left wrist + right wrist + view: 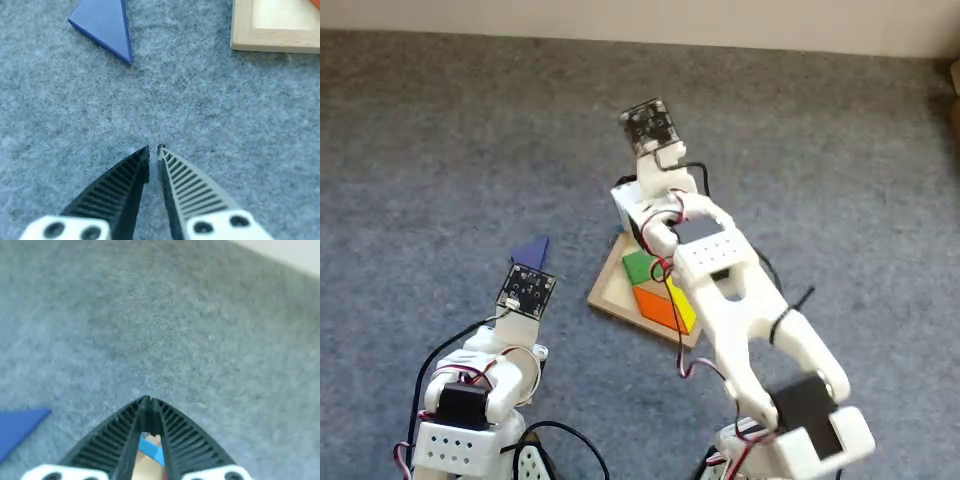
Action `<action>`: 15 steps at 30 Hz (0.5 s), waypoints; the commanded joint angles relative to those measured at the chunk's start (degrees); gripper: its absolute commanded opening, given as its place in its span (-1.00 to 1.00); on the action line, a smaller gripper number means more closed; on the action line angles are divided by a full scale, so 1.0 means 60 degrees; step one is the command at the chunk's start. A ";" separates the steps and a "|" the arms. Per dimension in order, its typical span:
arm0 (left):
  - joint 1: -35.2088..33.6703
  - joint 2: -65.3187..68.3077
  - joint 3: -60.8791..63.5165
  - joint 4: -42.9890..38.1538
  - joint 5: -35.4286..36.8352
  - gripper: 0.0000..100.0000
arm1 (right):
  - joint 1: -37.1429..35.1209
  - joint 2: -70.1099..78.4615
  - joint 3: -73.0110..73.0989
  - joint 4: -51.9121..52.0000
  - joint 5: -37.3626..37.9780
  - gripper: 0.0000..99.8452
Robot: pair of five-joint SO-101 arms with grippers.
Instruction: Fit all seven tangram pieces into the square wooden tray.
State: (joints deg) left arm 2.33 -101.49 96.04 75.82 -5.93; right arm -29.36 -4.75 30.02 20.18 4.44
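The square wooden tray (603, 291) lies turned cornerwise near the middle of the grey, felt-covered table (440, 150). In its near right part a green piece (640, 268), an orange piece (658, 303) and a yellow piece (684, 310) lie side by side. The right arm stretches from the near right edge across the tray and covers much of its inside, with its wrist over the far corner.

The right tool (147, 401) has its tips pressed together. Through the gap behind the tips a light blue piece (154, 449) shows against pale wood; I cannot tell whether the tool grips it or it merely lies below.

A dark blue triangle (533, 250) lies flat on the table to the left of the tray, apart from it and just beyond the left arm's wrist. The left tool (154, 149) hangs over bare felt, closed but for a hairline slit, with nothing in it. From there the blue triangle (102, 22) is far and to the left, and a corner of the tray (260, 46) far and to the right.
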 commanded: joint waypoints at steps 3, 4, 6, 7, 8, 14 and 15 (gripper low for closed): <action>0.0095 -0.0535 0.0198 0.0029 0.0000 -0.90 | -0.0095 0.0740 -0.1048 0.0022 -0.0469 -0.98; 0.0095 -0.0535 0.0198 0.0029 0.0000 -0.90 | -0.0095 0.0930 -0.1106 0.0022 -0.0469 -0.98; 0.0095 -0.0535 0.0198 0.0029 0.0000 -0.90 | -0.0095 0.1282 -0.1121 0.0022 -0.0440 -0.98; 0.0095 -0.0535 0.0198 0.0029 0.0000 -0.90 | -0.0095 0.1414 -0.1121 0.0022 -0.0410 -0.98; 0.0095 -0.0535 0.0198 0.0029 0.0000 -0.90 | -0.0095 0.1502 -0.1121 0.0022 -0.0410 -0.98; 0.0095 -0.0535 0.0198 0.0029 0.0000 -0.90 | -0.0095 0.1531 -0.1062 0.0081 -0.0381 -0.98; 0.0095 -0.0535 0.0198 0.0029 0.0000 -0.90 | -0.0095 0.1531 -0.1062 0.0081 -0.0234 -0.98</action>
State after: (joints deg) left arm 2.33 -101.49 96.04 75.82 -5.93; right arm -29.36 5.71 27.03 20.18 2.24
